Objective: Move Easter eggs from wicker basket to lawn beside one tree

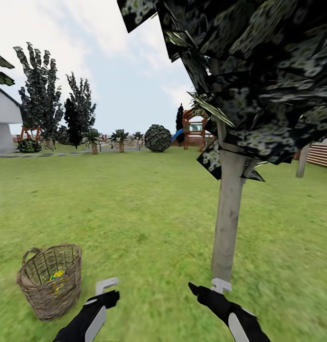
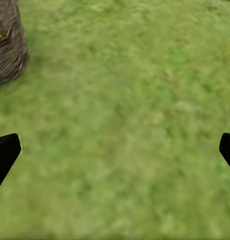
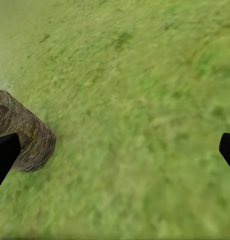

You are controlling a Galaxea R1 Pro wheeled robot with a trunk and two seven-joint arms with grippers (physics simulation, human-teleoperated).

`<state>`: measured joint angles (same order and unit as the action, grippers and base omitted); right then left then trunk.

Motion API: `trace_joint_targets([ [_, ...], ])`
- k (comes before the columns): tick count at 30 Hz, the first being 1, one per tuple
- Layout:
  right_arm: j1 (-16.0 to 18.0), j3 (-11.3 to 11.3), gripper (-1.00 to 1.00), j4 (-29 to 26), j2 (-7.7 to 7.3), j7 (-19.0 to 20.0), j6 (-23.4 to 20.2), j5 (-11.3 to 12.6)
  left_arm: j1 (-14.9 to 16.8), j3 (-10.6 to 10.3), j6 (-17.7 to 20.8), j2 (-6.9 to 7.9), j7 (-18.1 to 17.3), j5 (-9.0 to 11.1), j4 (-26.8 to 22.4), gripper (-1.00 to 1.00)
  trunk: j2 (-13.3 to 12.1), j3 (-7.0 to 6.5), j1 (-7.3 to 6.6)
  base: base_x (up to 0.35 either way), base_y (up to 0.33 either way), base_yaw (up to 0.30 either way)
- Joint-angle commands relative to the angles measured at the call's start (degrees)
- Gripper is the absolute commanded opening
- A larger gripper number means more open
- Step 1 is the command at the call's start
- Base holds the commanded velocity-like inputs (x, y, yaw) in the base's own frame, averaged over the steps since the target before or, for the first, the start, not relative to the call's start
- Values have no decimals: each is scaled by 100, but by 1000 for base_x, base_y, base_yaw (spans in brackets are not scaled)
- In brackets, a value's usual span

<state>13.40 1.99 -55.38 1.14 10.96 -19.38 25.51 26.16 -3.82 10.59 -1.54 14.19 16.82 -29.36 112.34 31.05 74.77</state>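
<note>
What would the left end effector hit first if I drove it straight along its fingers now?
Probably just bare lawn: the left end effector is open over grass, and the wicker basket sits off to one side of that line.

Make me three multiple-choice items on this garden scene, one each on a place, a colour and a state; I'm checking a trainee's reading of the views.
1. Where does the wicker basket stand?
A. On the lawn, on the left arm's side of the pale trunk
B. Against the fence
C. Under the round bush

2. What colour is the nearest tree's trunk?
A. Black
B. Pale grey
C. Red-brown

3. How are the left tool and right tool?
A. Both shut on eggs
B. Left shut, right open
C. Both open, holding nothing

Answers: 1 A, the head view shows the basket on grass left of the trunk. 2 B, the trunk is pale grey. 3 C, each wrist view shows fingertips far apart over bare grass.
</note>
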Motion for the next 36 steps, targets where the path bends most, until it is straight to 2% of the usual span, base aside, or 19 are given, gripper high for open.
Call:
trace_joint_targets([
  [1, 2, -6, 100, -8, 0, 3, -31, 33, 3, -40, 20, 4, 49, 56, -9, 100, -38, -11, -23, 0, 0, 290],
  [16, 4, -4, 100, -3, 0, 3, -30, 33, 3, -41, 21, 5, 49, 50, -17, 100, -640, -281, -353, 0, 0, 290],
  [25, 1, 97, 100, 0, 0, -2, -22, 33, 3, -41, 20, 6, 49, 50, -18, 100, -1001, -442, -550, 0, 0, 290],
  [36, 2, 115, 100, 0, 0, -4, -14, 33, 3, -43, 22, 6, 49, 50, -16, 100, -1442, -640, -792, 0, 0, 290],
])
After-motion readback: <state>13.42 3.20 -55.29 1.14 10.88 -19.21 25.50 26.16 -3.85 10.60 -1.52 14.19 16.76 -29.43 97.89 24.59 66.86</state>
